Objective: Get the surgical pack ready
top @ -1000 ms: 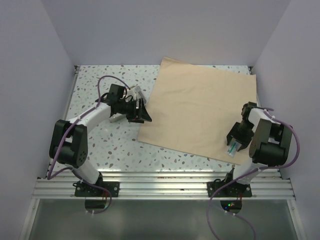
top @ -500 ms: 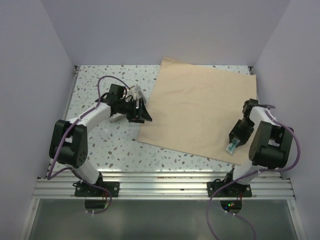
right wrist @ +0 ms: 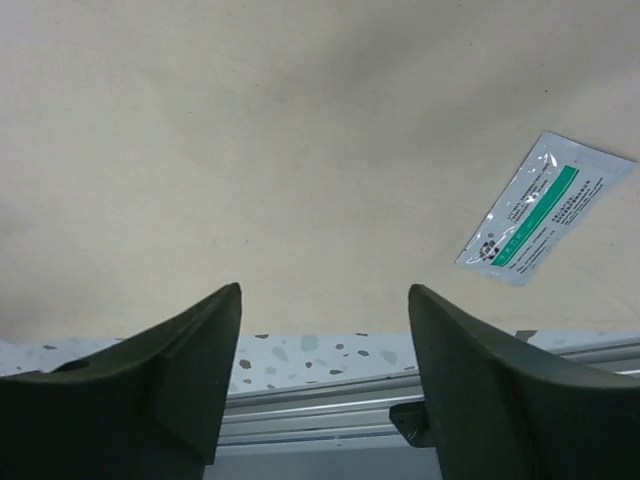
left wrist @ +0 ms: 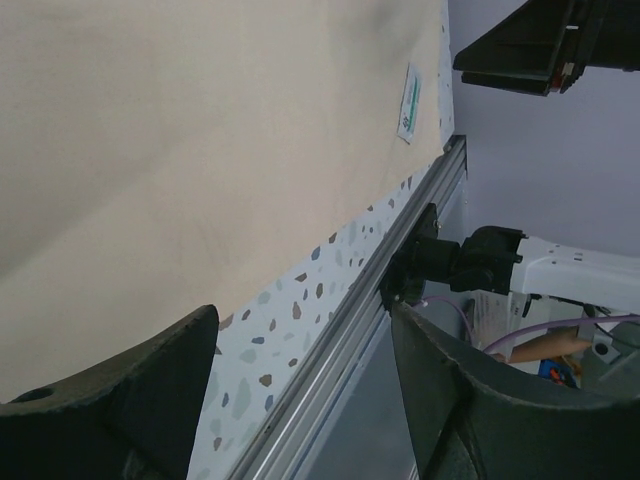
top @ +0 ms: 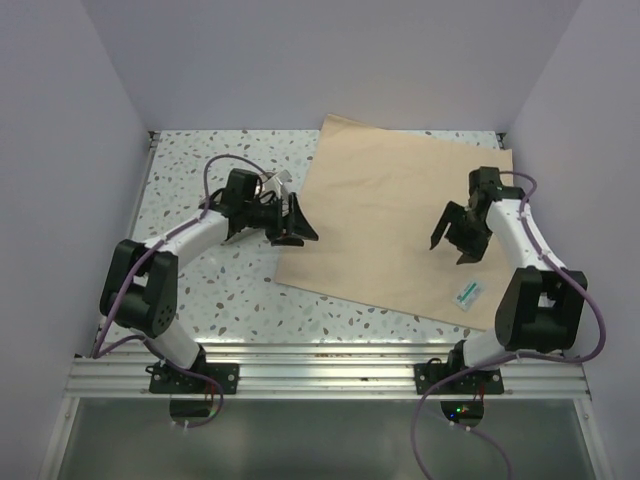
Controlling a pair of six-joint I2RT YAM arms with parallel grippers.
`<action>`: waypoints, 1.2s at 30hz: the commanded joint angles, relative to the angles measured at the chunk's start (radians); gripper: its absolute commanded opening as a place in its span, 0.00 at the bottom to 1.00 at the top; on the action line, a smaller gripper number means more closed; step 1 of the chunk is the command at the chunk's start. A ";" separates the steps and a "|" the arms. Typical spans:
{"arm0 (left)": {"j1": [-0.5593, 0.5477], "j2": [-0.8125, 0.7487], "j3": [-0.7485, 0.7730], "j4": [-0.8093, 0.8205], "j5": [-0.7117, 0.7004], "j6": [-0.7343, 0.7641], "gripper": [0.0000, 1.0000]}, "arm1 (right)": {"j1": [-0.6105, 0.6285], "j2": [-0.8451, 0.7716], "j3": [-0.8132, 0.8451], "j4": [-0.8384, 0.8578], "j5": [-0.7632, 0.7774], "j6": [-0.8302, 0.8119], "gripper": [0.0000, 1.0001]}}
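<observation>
Where wrap sheet [top: 400,215] meets table [top: 200,290], left hand [top: 297,221], jaws apart.

**Top view.** A small pale object [top: 277,183] sits half hidden behind the left arm [top: 200,230] and is too small to identify. The right arm's fingers [top: 443,224] cover part of the sheet [top: 390,210]. The print on the packet [top: 467,294] is illegible in every view.

**Left wrist view.** The sheet runs off the top and left edges. The left arm's fingers [left wrist: 120,400] are cut off at the bottom edge. A dark part of the right arm [left wrist: 540,45] is cropped at the top right.

**Right wrist view.** The sheet runs past three edges, and the bases of the fingers lie out of frame.
</observation>
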 commanded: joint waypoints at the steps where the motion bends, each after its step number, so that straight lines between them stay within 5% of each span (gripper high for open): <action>1: -0.032 -0.042 0.033 0.056 0.006 -0.057 0.74 | -0.026 0.017 -0.018 -0.028 0.063 -0.020 0.77; 7: -0.032 -0.061 0.036 0.003 -0.003 -0.022 0.73 | -0.184 0.030 -0.215 0.083 -0.019 -0.026 0.82; 19: -0.032 -0.009 0.034 -0.036 0.051 0.048 0.73 | -0.247 0.101 -0.253 0.094 0.087 -0.090 0.84; 36: -0.030 0.039 0.057 -0.056 0.061 0.070 0.72 | -0.276 0.198 -0.282 0.163 0.077 -0.087 0.68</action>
